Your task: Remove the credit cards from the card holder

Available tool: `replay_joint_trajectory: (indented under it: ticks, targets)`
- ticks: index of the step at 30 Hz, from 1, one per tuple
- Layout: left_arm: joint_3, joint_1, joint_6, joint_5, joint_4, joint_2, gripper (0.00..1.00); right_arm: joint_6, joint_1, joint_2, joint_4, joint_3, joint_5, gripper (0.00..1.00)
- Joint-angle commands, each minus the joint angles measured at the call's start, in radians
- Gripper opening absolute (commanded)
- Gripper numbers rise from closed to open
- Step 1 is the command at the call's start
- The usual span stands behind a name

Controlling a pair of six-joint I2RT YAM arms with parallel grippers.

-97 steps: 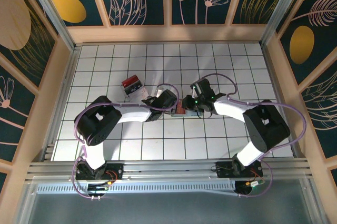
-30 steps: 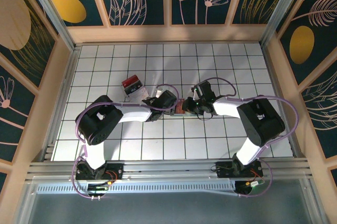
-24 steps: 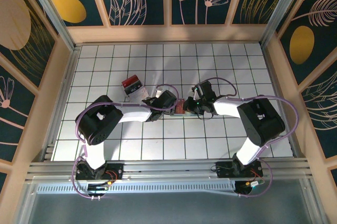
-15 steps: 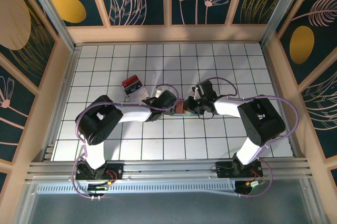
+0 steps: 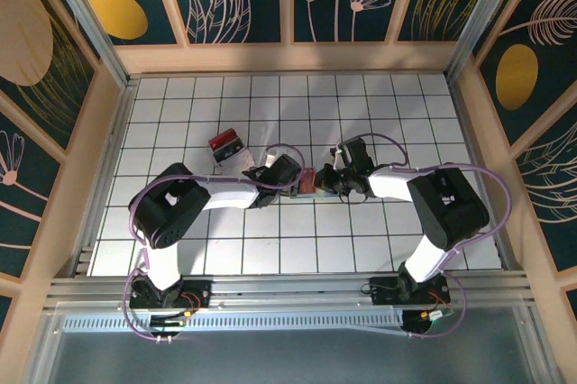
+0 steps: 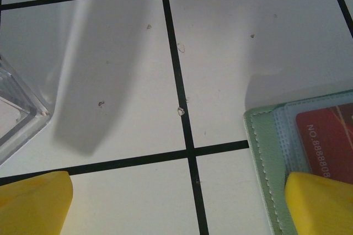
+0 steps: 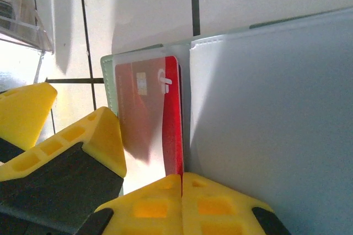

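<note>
One red credit card [image 7: 146, 119] sits in the clear pocket of the grey-green card holder [image 7: 265, 108], which lies on the desk [image 6: 110, 53] between your two arms; its long axis runs straight away from your right jaws, pressed together at its near end, though you cannot tell whether they pinch the card itself. Your left jaws stand wide apart, one finger [image 6: 320, 202] on the holder's stitched edge.
</note>
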Motion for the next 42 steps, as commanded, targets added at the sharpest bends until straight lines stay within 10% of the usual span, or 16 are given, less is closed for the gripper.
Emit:
replay_joint_trajectory:
  ticks: [1, 42]
  targets:
    - [-0.026, -0.012, -0.003, 0.043, -0.041, 0.025, 0.99, 0.007, 0.001, -0.029, 0.076, -0.012, -0.045, 0.04]
    - [0.060, -0.024, 0.099, 0.007, -0.050, -0.011, 0.99, 0.003, -0.038, -0.117, 0.001, -0.063, -0.011, 0.00]
